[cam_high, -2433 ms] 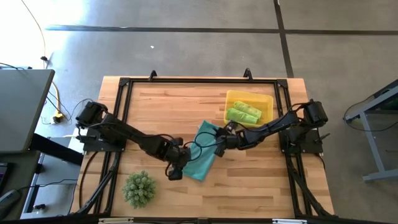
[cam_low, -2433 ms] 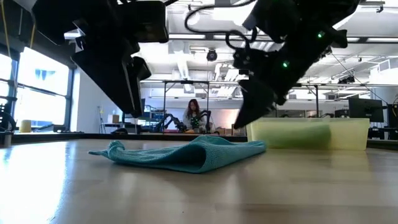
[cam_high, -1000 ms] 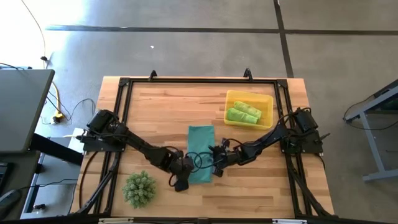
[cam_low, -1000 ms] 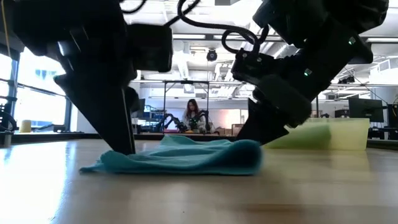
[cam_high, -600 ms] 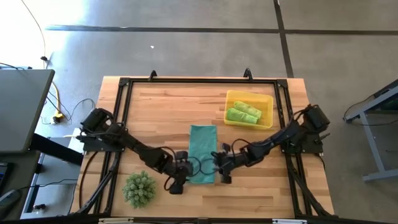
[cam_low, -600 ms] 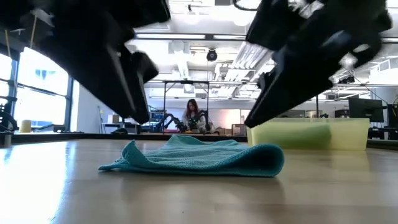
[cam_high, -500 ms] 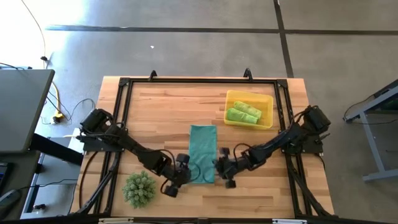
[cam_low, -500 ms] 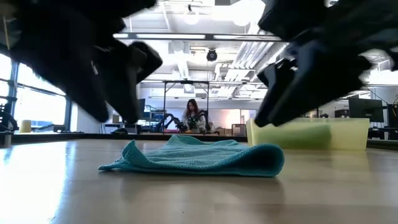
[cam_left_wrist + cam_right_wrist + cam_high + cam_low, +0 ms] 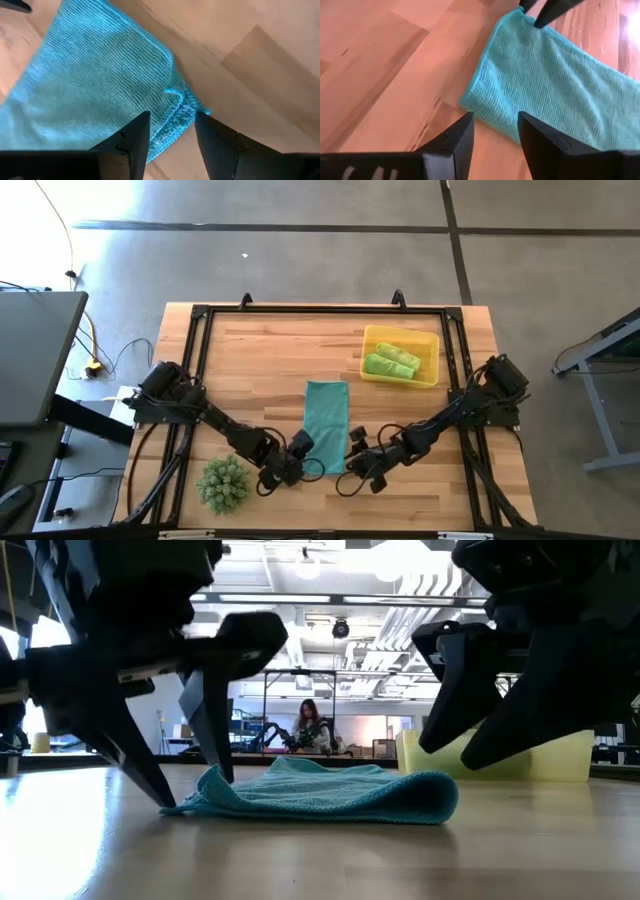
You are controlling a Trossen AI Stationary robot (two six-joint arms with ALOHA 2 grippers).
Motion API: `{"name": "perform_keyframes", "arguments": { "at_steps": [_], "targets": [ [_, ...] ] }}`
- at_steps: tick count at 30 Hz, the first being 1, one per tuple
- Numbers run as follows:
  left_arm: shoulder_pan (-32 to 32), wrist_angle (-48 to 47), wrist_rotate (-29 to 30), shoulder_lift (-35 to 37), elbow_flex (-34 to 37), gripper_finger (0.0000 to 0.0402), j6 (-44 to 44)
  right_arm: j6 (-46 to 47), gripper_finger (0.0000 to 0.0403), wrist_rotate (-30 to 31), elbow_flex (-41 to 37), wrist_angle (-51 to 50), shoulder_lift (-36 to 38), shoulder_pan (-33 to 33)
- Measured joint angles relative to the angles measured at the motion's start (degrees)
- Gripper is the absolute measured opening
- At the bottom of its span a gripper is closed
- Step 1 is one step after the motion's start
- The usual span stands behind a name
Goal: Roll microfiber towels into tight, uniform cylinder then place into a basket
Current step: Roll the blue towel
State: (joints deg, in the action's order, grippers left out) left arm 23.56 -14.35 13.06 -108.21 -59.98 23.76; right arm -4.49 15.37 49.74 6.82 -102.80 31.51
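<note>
A teal-blue microfiber towel (image 9: 326, 423) lies flat on the table as a long folded strip running from far to near. My left gripper (image 9: 171, 120) is open. Its two fingers stand on either side of the towel's near left corner (image 9: 176, 97). My right gripper (image 9: 495, 122) is open and hangs just short of the near right corner (image 9: 467, 104), clear of the cloth. Two rolled lime-green towels (image 9: 392, 360) lie in the yellow basket (image 9: 432, 365) at the far right. My left gripper comes slanting down from the left, one finger (image 9: 160, 785) outside the towel's near left corner and one (image 9: 218, 755) over the cloth. Whether the tips touch the towel I cannot tell.
A spiky green ball-shaped plant (image 9: 222, 483) sits near the table's front left, close to my left arm. The basket (image 9: 560, 765) stands behind my right gripper (image 9: 450, 752). Bare wood lies between the towel's far end and the far rail.
Both grippers have gone toward the table's near edge and rolled at the wrist. The left one has come down at the near left corner. The towel's near end, which was pressed flat, has sprung up a little. The towel has turned from a slant to lie straight.
</note>
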Motion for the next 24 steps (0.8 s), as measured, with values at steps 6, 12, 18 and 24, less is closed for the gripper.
{"name": "perform_keyframes", "arguments": {
  "at_steps": [6,12,18,24],
  "targets": [
    [-0.03,0.86,-0.22,-1.09,-0.09,0.0147,0.35,-2.63,0.0144,-0.08,0.02,0.51,-0.13,-0.35],
    [-0.08,1.11,-1.32,-1.41,-0.11,0.0147,-6.13,-3.31,0.0144,-0.66,0.04,1.81,-1.88,-0.37],
    [-0.1,1.76,-1.64,-1.5,-0.09,0.0147,-10.44,-3.31,0.0144,-2.11,0.04,3.71,-4.81,-0.37],
    [0.18,2.2,-1.75,-1.59,-0.07,0.012,-16.98,1.46,0.013,-1.92,0.11,5.25,-5.86,-0.37]
  ]
}}
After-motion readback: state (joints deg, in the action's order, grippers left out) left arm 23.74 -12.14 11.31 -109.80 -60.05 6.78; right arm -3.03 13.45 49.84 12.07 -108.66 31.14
